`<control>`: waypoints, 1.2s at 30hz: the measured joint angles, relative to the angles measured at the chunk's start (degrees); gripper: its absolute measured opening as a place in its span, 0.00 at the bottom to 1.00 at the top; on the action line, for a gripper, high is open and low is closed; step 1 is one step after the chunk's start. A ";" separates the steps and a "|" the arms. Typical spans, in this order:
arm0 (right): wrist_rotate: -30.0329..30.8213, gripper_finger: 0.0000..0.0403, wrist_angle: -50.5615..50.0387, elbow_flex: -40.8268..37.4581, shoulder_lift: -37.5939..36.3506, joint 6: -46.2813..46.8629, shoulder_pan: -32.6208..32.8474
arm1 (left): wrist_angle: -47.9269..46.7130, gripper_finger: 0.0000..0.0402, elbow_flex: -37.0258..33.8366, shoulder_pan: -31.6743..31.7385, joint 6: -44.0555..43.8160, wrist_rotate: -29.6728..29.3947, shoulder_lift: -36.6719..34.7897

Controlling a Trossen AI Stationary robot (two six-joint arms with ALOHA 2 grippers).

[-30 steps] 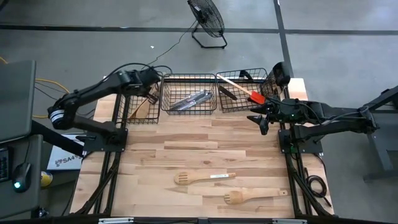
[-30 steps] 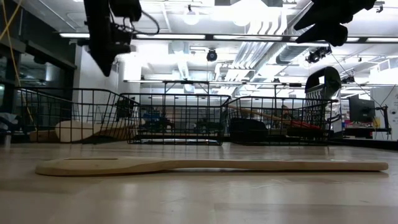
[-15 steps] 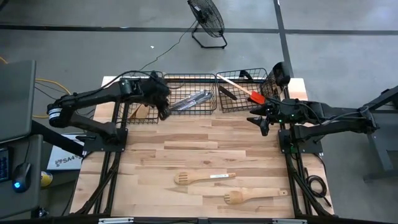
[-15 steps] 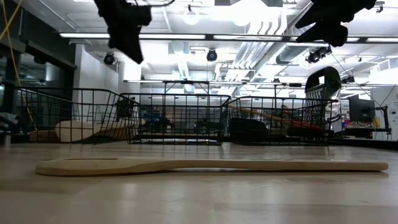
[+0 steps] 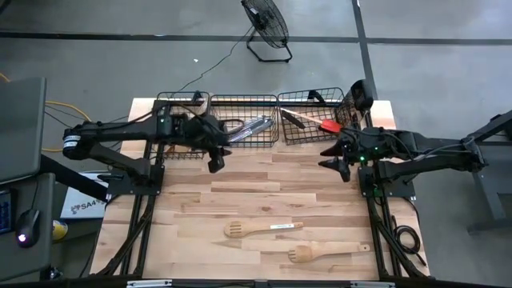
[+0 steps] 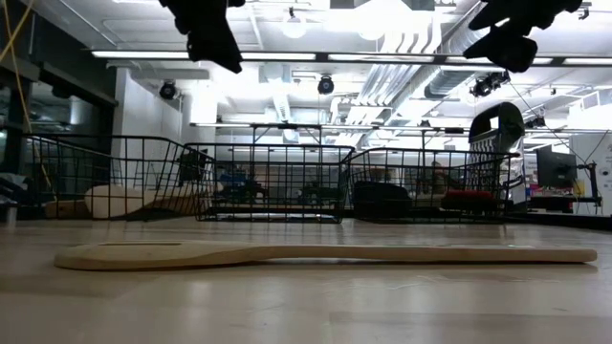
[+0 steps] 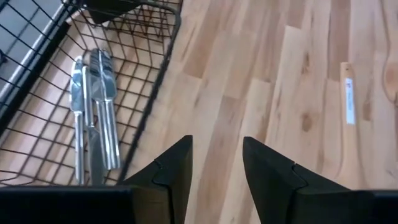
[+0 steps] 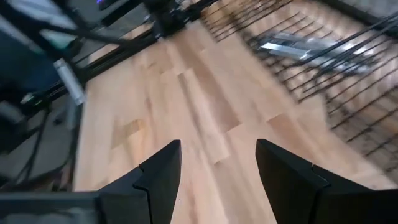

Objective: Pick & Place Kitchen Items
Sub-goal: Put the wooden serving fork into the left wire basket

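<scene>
Two slotted spatulas remain on the table (image 5: 184, 240): upper spatula (image 5: 262, 229) and lower spatula (image 5: 330, 253), both with the long axis running nine to three o'clock, heads at nine. Left claw (image 5: 216, 162), part open and empty, hovers near the baskets (image 5: 244, 102); the upper spatula lies at about five o'clock from it. Right claw (image 5: 337, 158), open and empty, has both spatulas between six and seven o'clock. Neither arm is clearly nearer.
</scene>
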 joint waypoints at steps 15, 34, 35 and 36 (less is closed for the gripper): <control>-6.29 0.50 -3.69 0.00 0.21 3.88 7.95 | -2.23 0.34 -0.07 -1.21 -1.95 -1.85 -1.82; -3.70 0.50 -6.20 0.00 12.01 22.61 32.42 | -5.41 0.34 -0.31 -1.23 -2.89 -2.73 -5.97; -3.75 0.50 -6.21 0.00 12.93 23.61 33.48 | -5.35 0.34 -0.31 -1.23 -2.87 -2.73 -6.00; -3.77 0.50 -6.22 0.00 13.73 24.67 34.53 | -5.41 0.34 -0.31 -1.23 -2.84 -2.73 -6.01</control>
